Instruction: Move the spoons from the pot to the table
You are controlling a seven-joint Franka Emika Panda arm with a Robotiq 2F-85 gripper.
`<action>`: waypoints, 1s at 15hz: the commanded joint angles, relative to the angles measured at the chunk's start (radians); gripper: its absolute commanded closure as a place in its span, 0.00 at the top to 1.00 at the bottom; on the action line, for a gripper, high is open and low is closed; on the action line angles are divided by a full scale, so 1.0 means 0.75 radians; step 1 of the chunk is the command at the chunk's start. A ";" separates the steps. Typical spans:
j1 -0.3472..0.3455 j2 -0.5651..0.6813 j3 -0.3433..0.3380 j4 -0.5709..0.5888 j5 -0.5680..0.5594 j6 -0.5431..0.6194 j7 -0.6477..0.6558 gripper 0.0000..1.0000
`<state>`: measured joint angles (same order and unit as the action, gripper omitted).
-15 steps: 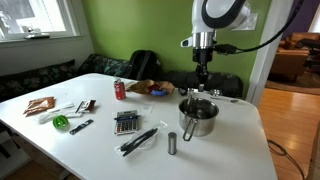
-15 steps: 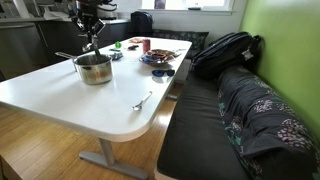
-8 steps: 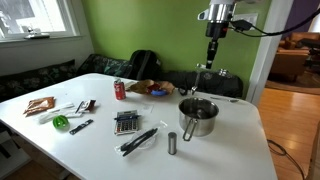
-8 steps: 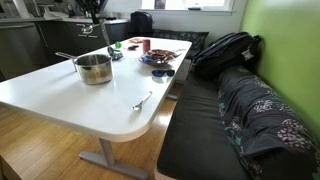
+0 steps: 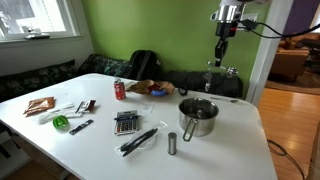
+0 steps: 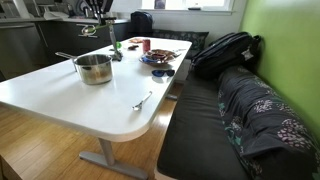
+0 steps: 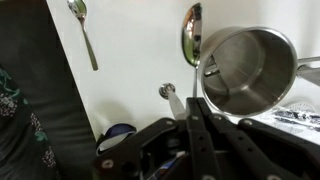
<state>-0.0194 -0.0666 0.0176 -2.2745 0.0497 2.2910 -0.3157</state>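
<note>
Wrist view: gripper (image 7: 195, 108) comes in from the bottom edge, jaws narrow and pinched on the handle of the held spoon (image 7: 191, 33). Its bowl points away from the cam and sits just beside the rim of the pot (image 7: 250, 70), which is seen from above. The spoon hangs in the air, not on the table (image 7: 130, 50). A second spoon (image 7: 83, 32) lies flat on the white top near the edge by the dark bench, well apart from the pot. Betw. the two there's a small white item w/ a round head (image 7: 170, 95), can't tell what it is. In both exterior views the gripper (image 5: 219, 52) (image 6: 97, 10) is high above the table (image 5: 230, 150) (image 6: 60, 95), up and off to one side of the pot (image 5: 198, 118) (image 6: 94, 69). The pot stands upright on the top w/ its long handle (image 6: 65, 57) sticking out. In an exterior view a thin silvery bit under the fingers looks like the held spoon (image 6: 88, 31), too small to be sure. The second spoon (image 6: 142, 101) lies near the rounded corner by the bench. Other stuff on the table: red can (image 5: 120, 89), calculator (image 5: 125, 122), long black utensils (image 5: 138, 140), dark grey cylinder (image 5: 172, 144) upright near the pot. A black backpack (image 6: 225, 50) sits on the bench.
</note>
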 commanded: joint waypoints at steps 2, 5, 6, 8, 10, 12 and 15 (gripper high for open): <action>-0.004 0.116 -0.012 0.029 -0.157 0.033 0.230 0.01; 0.000 0.211 -0.024 0.065 -0.264 -0.088 0.351 0.01; 0.003 0.232 -0.029 0.073 -0.288 -0.125 0.383 0.01; 0.009 0.269 -0.039 0.096 -0.322 -0.203 0.429 0.01; 0.012 0.323 -0.055 0.139 -0.384 -0.303 0.496 0.01; 0.008 0.385 -0.070 0.185 -0.413 -0.375 0.547 0.01; 0.006 0.450 -0.081 0.241 -0.383 -0.398 0.578 0.01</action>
<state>-0.0207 0.2105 -0.0315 -2.1548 -0.2339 2.0309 0.0784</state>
